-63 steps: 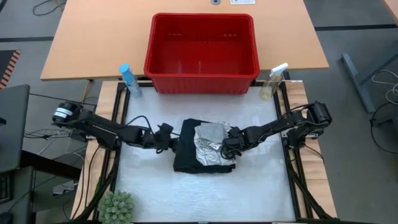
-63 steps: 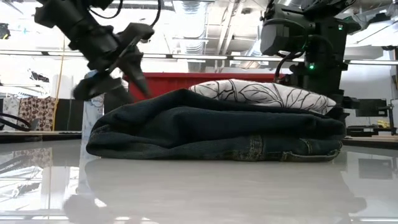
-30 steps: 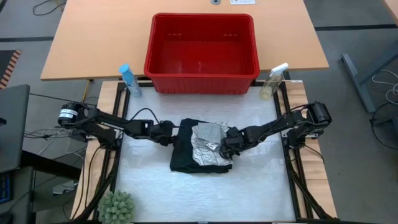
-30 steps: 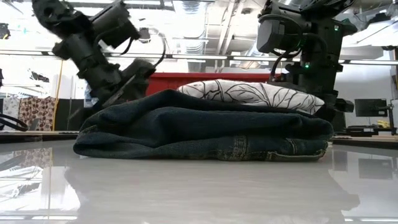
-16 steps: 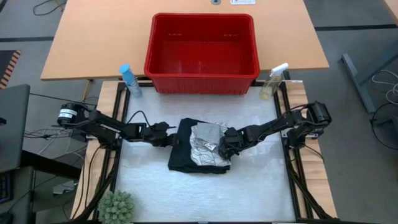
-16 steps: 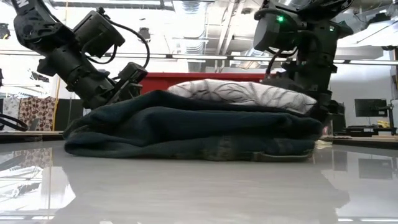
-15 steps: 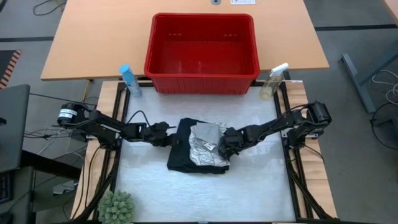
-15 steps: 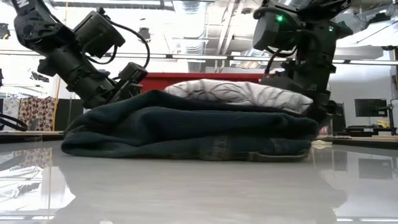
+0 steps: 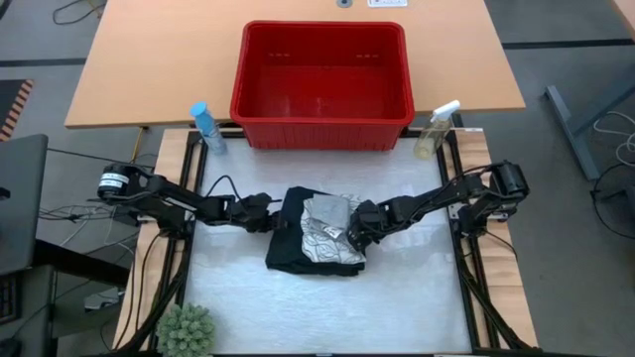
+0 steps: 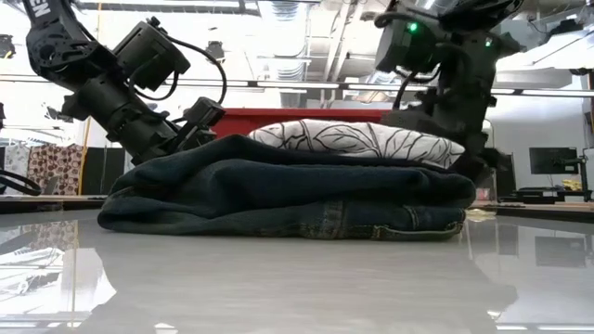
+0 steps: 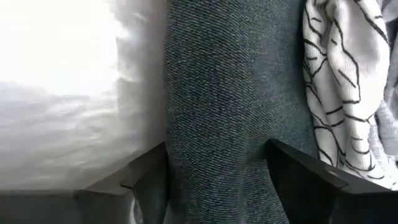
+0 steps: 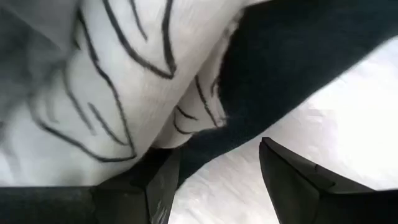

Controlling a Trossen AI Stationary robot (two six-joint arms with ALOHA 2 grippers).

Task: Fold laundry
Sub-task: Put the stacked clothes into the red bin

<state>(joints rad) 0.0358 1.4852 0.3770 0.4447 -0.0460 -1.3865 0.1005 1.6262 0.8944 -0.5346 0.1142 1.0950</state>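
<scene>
Squaring the stack at frame centre: my left gripper [image 9: 273, 213], fingers apart, straddles the jeans [image 9: 293, 248] edge; my right gripper [image 9: 355, 235], apart, flanks the leaf cloth [image 9: 327, 241]. Advise pressing both evenly.

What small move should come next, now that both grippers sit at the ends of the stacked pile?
Probably close the left gripper on the dark blue-black denim jeans. Its open fingers straddle the folded edge, while the right gripper stands open at the opposite end, beside the white cloth with grey leaf print. Gripping first would let the pile be moved.
</scene>
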